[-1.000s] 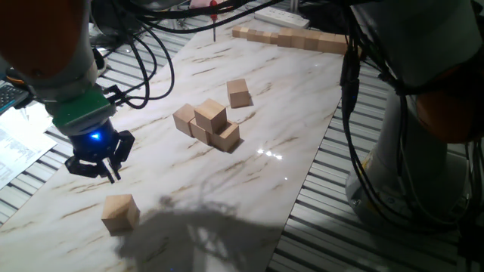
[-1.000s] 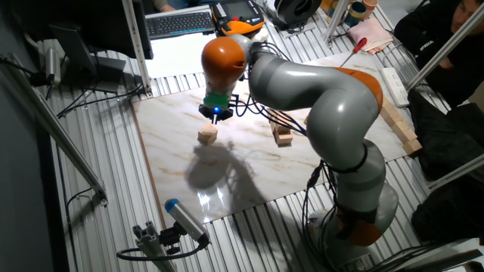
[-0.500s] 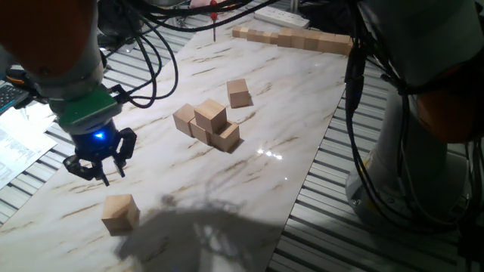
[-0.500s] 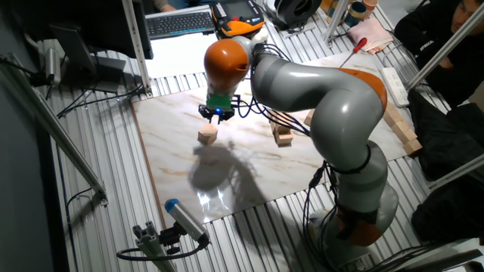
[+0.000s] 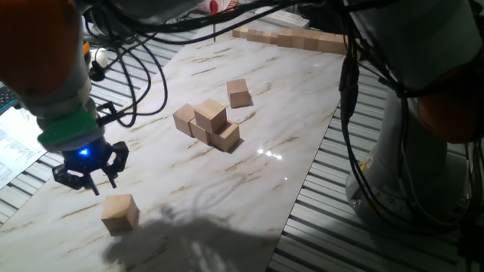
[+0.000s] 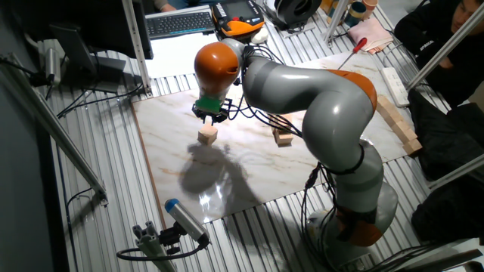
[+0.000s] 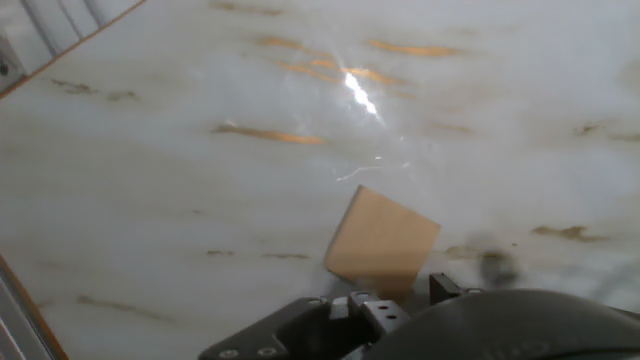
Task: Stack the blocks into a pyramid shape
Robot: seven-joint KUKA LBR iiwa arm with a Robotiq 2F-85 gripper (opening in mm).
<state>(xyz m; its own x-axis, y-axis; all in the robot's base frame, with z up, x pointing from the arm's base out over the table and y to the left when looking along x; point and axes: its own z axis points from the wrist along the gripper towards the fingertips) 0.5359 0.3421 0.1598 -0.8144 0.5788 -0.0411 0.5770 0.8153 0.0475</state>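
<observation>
One tan wooden block (image 5: 119, 212) lies alone near the front of the marble board; it also shows in the other fixed view (image 6: 207, 134) and in the hand view (image 7: 382, 240). My gripper (image 5: 85, 177) hovers just above and to the left of it, fingers spread, open and empty. It also shows in the other fixed view (image 6: 209, 115). Several blocks form a small heap (image 5: 209, 125) at mid-board, one of them resting on top. Another block (image 5: 238, 93) lies by itself just behind the heap. In the hand view the fingertips show at the bottom.
A long joined row of tan cubes (image 5: 291, 38) lies along the far edge of the board. Black cables (image 5: 144, 60) hang from the arm over the left side. The arm's base (image 5: 423, 136) stands at the right. The board's front edge (image 5: 283, 227) is near the lone block.
My gripper has moved left and slightly lower, toward the front of the board, opening. The blocks have not moved.
</observation>
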